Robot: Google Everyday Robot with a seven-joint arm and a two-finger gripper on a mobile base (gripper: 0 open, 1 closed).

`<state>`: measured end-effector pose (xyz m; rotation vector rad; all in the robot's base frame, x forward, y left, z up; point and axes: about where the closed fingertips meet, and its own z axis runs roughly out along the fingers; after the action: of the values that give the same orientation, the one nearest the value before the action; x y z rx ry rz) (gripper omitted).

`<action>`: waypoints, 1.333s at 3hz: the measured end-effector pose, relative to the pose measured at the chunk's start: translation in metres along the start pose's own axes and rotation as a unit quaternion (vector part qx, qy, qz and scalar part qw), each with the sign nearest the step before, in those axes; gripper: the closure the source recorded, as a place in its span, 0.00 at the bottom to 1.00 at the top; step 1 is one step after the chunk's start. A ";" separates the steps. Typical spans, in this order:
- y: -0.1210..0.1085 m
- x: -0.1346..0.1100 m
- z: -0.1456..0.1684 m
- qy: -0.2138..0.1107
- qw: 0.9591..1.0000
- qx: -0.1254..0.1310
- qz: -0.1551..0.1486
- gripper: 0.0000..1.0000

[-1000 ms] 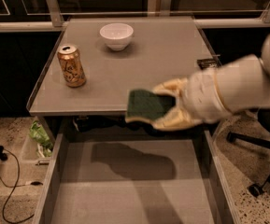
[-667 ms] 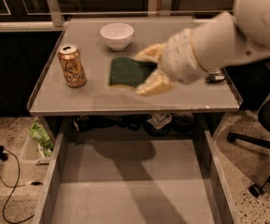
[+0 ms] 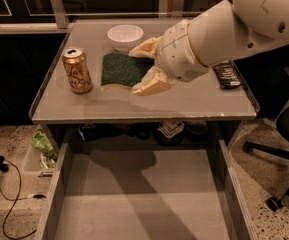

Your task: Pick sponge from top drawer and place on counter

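The sponge (image 3: 116, 69) is held above the counter (image 3: 194, 101), dark green face up, just to the right of the can (image 3: 77, 70). Its end farther from the can is clasped between the closed jaws of the gripper (image 3: 134, 69), which is held low over the counter, right of the can. The top drawer (image 3: 134, 199) is pulled out below and in front of the can.

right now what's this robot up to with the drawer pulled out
The robot arm is carrying a sponge over the counter. The sponge is held above the counter, beside the can and in front of the white bowl, with the tool at its right end. The top drawer below stands pulled out. The sponge has not been let go.
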<state>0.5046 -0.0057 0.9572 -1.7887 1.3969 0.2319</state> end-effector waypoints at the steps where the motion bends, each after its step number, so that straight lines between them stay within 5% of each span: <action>1: -0.026 0.032 -0.002 0.023 0.999 0.023 0.019 1.00; 3: -0.107 0.083 0.009 0.057 0.997 0.040 0.028 1.00; 4: -0.118 0.110 0.026 0.070 0.996 0.020 0.043 1.00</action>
<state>0.6558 -0.0628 0.9334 -1.7414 1.5670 0.1246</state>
